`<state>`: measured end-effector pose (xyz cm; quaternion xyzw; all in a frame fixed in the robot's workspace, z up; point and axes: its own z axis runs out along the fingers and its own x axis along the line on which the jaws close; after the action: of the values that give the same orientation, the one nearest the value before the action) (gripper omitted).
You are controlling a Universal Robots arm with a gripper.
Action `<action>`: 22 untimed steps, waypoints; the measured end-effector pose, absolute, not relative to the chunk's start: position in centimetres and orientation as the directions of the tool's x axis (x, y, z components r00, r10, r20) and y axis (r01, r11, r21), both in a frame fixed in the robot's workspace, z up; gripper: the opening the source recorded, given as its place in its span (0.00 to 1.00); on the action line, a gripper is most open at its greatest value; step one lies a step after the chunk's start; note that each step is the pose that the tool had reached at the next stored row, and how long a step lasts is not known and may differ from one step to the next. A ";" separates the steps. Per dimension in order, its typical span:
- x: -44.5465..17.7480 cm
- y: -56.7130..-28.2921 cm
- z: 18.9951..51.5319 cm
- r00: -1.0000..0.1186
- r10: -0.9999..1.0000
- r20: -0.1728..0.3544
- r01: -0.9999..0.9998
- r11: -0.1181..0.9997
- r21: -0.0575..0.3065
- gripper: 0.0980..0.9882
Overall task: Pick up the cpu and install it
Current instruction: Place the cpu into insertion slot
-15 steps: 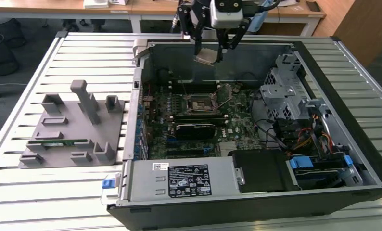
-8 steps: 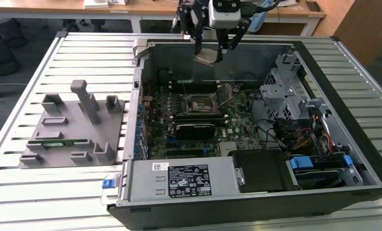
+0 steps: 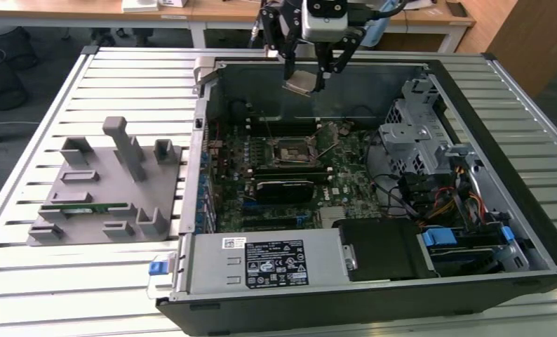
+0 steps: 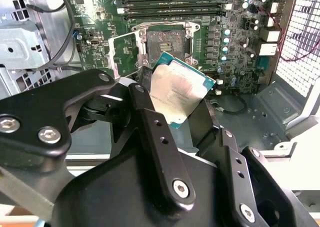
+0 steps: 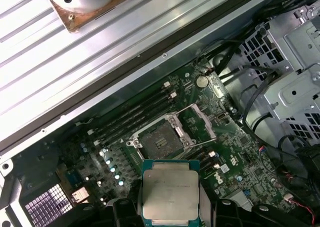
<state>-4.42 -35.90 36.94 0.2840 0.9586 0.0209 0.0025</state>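
Black jaws are pinched on the side edges of the small flat square silvery-topped cpu (image 4: 180, 94), held in the air above the far edge of the open black computer case (image 3: 353, 312), short of the empty metal-framed socket (image 3: 286, 152); it looks light and stiff but delicate, so edges only imo.

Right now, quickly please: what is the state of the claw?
The claw is closed, holding the small flat square silvery chip.

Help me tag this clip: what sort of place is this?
Likely a robotics lab bench for PC assembly: an open computer case on a slatted metal table, a grey parts fixture beside it, and the end effector holds the cpu above the motherboard.
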 end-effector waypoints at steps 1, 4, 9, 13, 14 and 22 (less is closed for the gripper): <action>-4.4 -35.9 36.9 -0.836 0.548 0.007 0.548 0.835 0.041 0.50; -4.4 -35.9 36.9 -0.828 0.560 0.007 0.560 0.827 0.042 0.50; -4.4 -35.9 36.9 -0.814 0.581 0.007 0.581 0.813 0.041 0.50; -4.4 -35.9 36.9 -0.797 0.603 0.007 0.603 0.797 0.041 0.50; -4.4 -35.9 36.9 -0.792 0.610 0.007 0.610 0.791 0.041 0.50; -4.4 -35.9 36.9 -0.752 0.659 0.007 0.659 0.751 0.042 0.50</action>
<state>-4.45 -35.90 36.89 0.3519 0.9358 0.0207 0.0040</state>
